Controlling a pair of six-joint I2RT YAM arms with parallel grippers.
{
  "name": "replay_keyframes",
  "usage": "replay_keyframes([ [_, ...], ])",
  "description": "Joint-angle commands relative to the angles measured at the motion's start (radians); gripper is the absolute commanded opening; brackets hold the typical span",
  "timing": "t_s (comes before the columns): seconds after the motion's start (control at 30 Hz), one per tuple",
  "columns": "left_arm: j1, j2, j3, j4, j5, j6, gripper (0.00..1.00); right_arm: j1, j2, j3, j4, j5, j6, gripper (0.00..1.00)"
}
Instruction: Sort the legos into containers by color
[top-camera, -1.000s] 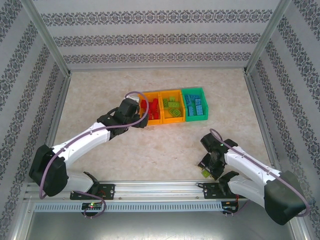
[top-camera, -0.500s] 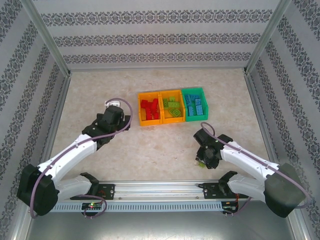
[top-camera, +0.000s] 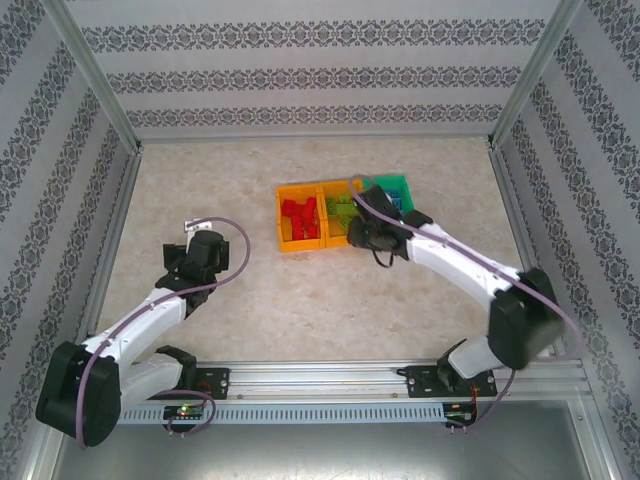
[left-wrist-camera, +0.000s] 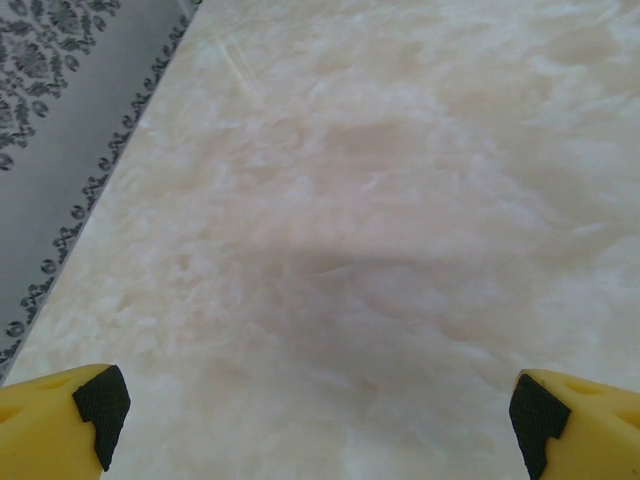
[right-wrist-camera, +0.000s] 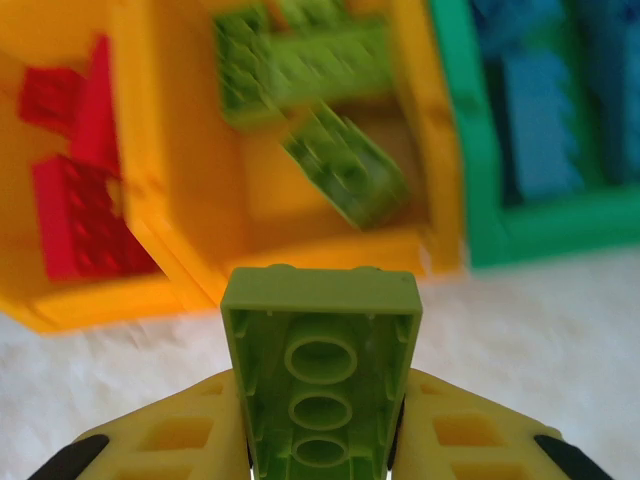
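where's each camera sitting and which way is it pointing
top external: above and behind the bases, looking down on the table; left arm and right arm show.
left wrist: behind the left gripper, facing bare table; open jaws at the bottom corners.
right wrist: behind the right gripper, facing the containers; jaws shut on a green lego.
shared: top and right wrist both see the containers.

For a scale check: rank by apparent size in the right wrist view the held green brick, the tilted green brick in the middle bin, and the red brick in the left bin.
1. held green brick: largest, but nearest the camera.
2-3. tilted green brick and red brick: about alike, blurred; not ranked.
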Motion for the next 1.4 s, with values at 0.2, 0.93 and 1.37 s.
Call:
replay_keyframes([
  [0.2,0.079,-0.125,-0.238,0.458,0.082,0.143,1.00,-0.121,0.370,0.311,0.035,-0.151,-0.239,0.29],
  [0.93,0.159,-0.111,-0.229,0.428,0.195,0.112,1.00,-0.145,0.179,0.219,0.138,-0.154,-0.378,0.98],
  [1.37,0.174,-0.017,-0.213,0.595,0.363,0.159,1.00,-0.415,-0.276,-0.414,0.711,0.020,-0.696,0.98],
])
